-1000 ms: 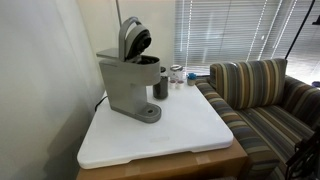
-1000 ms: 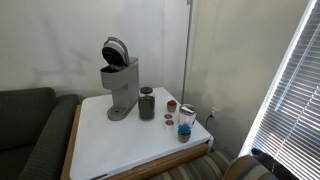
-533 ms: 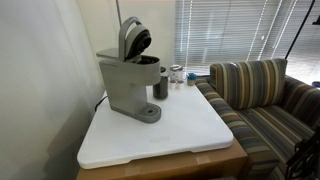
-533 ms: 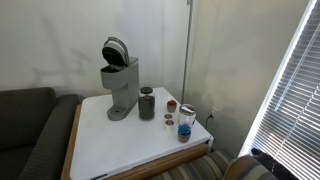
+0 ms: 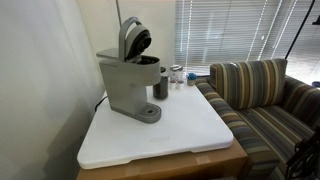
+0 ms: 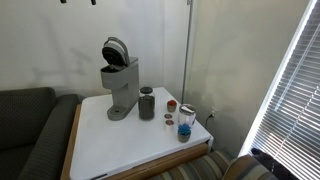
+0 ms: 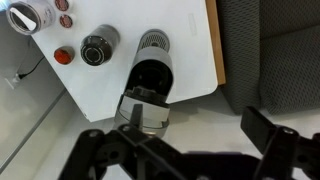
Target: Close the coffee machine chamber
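1. White rectangular desk (image 5: pixel 175 132) with a wooden edge. It carries every item below. A striped sofa (image 5: pixel 255 90) stands beside it in an exterior view, and a dark grey sofa (image 6: pixel 30 125) in an exterior view.

2. Grey single-serve coffee machine (image 5: pixel 128 85), upright near the desk's back corner against the wall. This is the task's thing. Its rounded grey chamber lid (image 5: pixel 133 38) is raised and tilted back on its hinge, so the chamber is open.

3. Black two-fingered end effector (image 7: pixel 175 140), seen plainly only in the wrist view. Its fingers are spread wide and nothing is between them.

4. Dark cylindrical cup (image 6: pixel 147 103), just beside the machine's base.

5. Small jars and red caps (image 6: pixel 178 115), near the cup and apart from the machine.

Relation for the coming move: the end effector hangs above the machine, looking straight down on it. The raised lid (image 7: pixel 145 110) sits close under the open fingers. The machine's long axis runs away from them, through the dark chamber (image 7: pixel 152 78) to the round drip tray (image 7: pixel 152 42).

Judgement: the lid needs a push forward and down over the chamber.

Views compared: both exterior views show the lid's tilt and the machine's profile, which the wrist view flattens. The wrist view alone shows the spread of the fingers and how they line up with the lid.
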Motion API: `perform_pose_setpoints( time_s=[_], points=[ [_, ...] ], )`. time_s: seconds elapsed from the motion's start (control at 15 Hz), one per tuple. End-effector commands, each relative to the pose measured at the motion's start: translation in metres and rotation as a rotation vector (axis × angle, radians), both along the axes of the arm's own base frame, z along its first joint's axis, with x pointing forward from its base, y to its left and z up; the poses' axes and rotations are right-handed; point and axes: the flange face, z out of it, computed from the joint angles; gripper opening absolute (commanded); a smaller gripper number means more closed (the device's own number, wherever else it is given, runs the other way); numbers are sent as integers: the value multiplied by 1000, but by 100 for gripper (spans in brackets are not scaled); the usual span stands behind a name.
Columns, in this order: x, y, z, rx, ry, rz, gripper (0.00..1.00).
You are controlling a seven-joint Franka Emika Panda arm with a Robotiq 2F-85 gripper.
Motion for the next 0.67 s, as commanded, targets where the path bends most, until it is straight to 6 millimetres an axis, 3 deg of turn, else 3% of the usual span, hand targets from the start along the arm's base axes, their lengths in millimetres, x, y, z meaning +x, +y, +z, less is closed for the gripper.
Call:
perform_pose_setpoints(
  time_s=[0.0, 0.13, 0.2, 0.6],
  points=[
    [11, 3, -3, 1, 12, -4, 100],
    [24, 6, -9, 1, 23, -6, 100],
    [21, 5, -10, -1, 22, -42, 100],
    [47, 22, -23, 102, 46, -341, 100]
  ],
)
